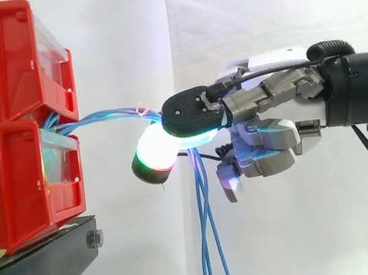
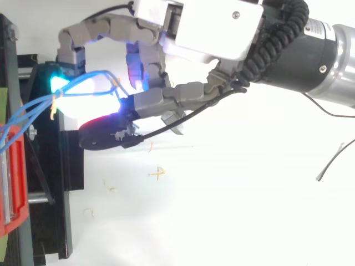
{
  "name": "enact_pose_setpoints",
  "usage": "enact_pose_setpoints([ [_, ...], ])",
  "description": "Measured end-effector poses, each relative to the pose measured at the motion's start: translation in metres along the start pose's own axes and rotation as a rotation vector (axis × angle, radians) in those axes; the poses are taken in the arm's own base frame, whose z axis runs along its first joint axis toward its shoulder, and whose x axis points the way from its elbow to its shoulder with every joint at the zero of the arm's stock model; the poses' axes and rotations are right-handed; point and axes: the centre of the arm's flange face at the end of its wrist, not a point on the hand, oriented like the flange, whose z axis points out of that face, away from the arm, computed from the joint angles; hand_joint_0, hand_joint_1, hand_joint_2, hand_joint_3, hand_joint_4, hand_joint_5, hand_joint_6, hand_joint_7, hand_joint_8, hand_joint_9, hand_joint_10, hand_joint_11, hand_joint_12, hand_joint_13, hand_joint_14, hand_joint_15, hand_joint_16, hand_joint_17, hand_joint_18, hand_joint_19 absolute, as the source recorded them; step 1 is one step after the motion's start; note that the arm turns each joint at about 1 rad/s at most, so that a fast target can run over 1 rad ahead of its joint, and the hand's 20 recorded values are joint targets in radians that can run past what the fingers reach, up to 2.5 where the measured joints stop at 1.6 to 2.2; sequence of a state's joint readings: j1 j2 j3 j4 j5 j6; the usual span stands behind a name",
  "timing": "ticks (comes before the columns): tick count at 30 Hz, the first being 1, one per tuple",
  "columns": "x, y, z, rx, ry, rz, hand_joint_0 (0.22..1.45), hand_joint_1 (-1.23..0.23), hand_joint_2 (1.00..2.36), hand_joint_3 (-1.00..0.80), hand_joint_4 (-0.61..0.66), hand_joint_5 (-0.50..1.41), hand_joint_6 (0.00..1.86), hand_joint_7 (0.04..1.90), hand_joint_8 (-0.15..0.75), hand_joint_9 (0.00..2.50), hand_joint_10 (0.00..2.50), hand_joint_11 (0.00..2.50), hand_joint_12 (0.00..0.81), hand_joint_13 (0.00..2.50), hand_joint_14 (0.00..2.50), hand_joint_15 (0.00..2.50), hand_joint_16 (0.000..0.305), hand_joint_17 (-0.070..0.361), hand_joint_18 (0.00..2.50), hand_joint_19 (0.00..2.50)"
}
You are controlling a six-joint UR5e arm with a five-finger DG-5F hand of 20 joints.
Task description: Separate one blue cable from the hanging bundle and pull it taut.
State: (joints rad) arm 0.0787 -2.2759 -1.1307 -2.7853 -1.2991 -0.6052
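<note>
**Side and top views: hand at the cable bundle.** Two red bins (image 1: 3, 100) are stacked on a black stand (image 1: 43, 254) before a white curtain (image 1: 115, 24). The blue cables (image 1: 100, 116) leave the front of the bins at the gap between the upper and lower bin. They run as a near-level bundle away from the bins to the hand (image 1: 269, 136), which reaches in from the side opposite the bins. A small orange tie (image 1: 143, 107) sits on the bundle, just on the bins' side of the hand.

The fingers are curled round the cables. In the side view the bundle passes between a cyan-glowing fingertip (image 1: 190, 109) above and the thumb pad (image 1: 153, 154) below, which glows white, green and red. How many strands are held cannot be told. Past the grip, farther from the bins, the cables drop and hang straight down below the level of the stand's top.

In the top view the cables (image 2: 39, 105) fan out from the bins (image 2: 14, 183) and loop among the curled fingers of the hand (image 2: 199, 27).
</note>
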Motion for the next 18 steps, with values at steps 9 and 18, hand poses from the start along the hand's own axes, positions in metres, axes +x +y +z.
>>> enact_pose_setpoints([
  [9, 0.0032, -0.0037, 0.0015, -0.052, -0.037, -0.216, 0.71, -0.83, 1.03, -0.09, 0.22, 0.11, 0.51, 1.09, 0.149, 2.02, 0.02, 0.58, 0.315, 1.76, 0.02, 1.13, 0.046, 0.104, 1.08, 0.86],
  [18, 0.0078, -0.0075, 0.0015, -0.107, -0.057, -0.344, 0.71, -0.83, 1.03, -0.09, 0.22, 0.11, 0.51, 1.09, 0.147, 2.03, 0.02, 0.58, 0.308, 1.76, 0.03, 1.13, 0.046, 0.104, 1.08, 0.86],
])
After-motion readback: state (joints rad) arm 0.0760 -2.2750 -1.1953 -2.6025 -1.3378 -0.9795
